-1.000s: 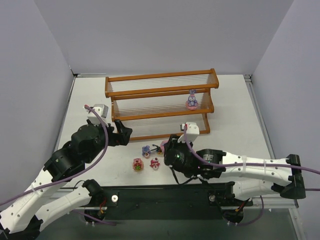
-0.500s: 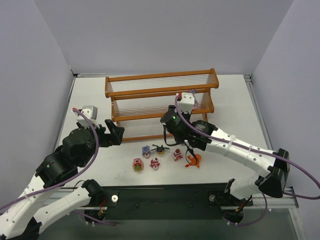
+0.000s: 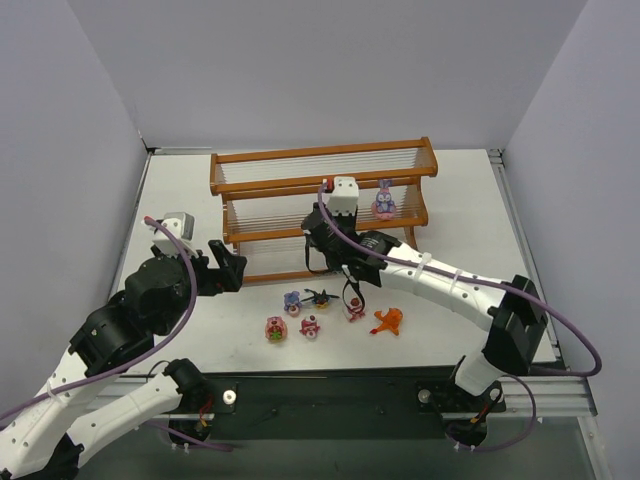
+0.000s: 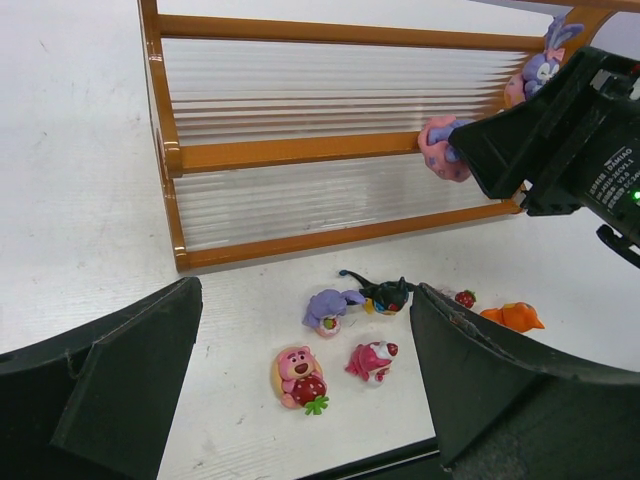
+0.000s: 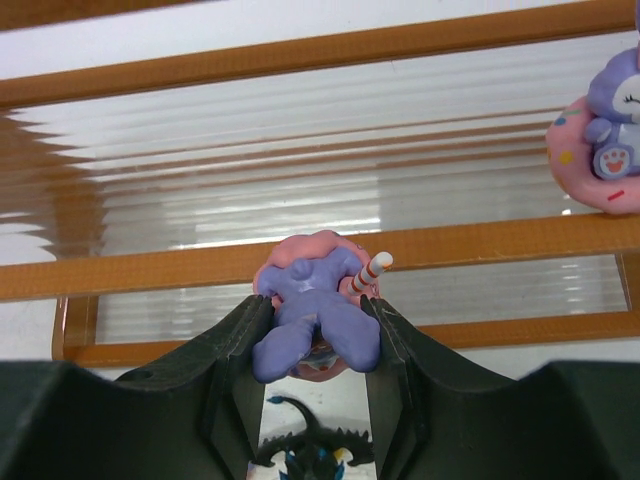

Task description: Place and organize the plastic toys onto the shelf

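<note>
My right gripper point(image 5: 317, 312) is shut on a purple-pink long-eared toy point(image 5: 315, 325) and holds it against the front rail of the shelf's point(image 3: 320, 182) middle tier; the toy also shows in the left wrist view point(image 4: 440, 148). In the top view the right gripper point(image 3: 316, 232) hides it. Another long-eared toy point(image 3: 383, 203) stands on that tier to the right. On the table lie a purple toy point(image 3: 292, 300), a black winged one point(image 3: 320, 296), three pink-red ones point(image 3: 276, 329) and an orange one point(image 3: 387, 320). My left gripper point(image 3: 232, 268) is open and empty, left of the toys.
The shelf's orange-brown left post point(image 4: 165, 150) stands close ahead of my left gripper. The right arm point(image 3: 440, 280) stretches over the table above the loose toys. Grey walls close the table on three sides. The black base strip point(image 3: 330, 385) runs along the near edge.
My right gripper moved back with the long-eared toy to the middle tier. My left arm drew back a little, then stayed still.
</note>
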You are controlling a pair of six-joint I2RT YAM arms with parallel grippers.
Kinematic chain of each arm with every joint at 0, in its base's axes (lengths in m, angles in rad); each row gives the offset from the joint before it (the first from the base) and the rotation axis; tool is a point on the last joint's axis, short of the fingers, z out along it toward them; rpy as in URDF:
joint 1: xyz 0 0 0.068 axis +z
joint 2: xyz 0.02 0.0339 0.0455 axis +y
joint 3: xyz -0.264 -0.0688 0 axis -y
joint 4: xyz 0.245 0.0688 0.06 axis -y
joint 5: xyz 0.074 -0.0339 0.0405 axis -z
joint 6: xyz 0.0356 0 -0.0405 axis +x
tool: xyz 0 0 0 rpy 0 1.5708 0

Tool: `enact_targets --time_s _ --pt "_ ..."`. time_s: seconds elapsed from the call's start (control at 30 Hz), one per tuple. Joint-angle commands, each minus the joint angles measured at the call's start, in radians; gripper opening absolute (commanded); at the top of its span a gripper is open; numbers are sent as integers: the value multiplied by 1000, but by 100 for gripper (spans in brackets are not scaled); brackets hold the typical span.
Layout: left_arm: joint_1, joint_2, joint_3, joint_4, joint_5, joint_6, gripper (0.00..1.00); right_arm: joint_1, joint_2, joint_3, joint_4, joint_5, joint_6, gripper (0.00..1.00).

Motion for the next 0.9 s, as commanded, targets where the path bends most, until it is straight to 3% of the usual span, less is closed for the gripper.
enact_targets --time_s 0.0,0.87 --pt "0 -1 42 -1 -19 -3 95 -27 25 65 108 20 -54 0" --pt "0 -5 42 -21 -36 -4 95 -76 134 69 263 32 -123 3"
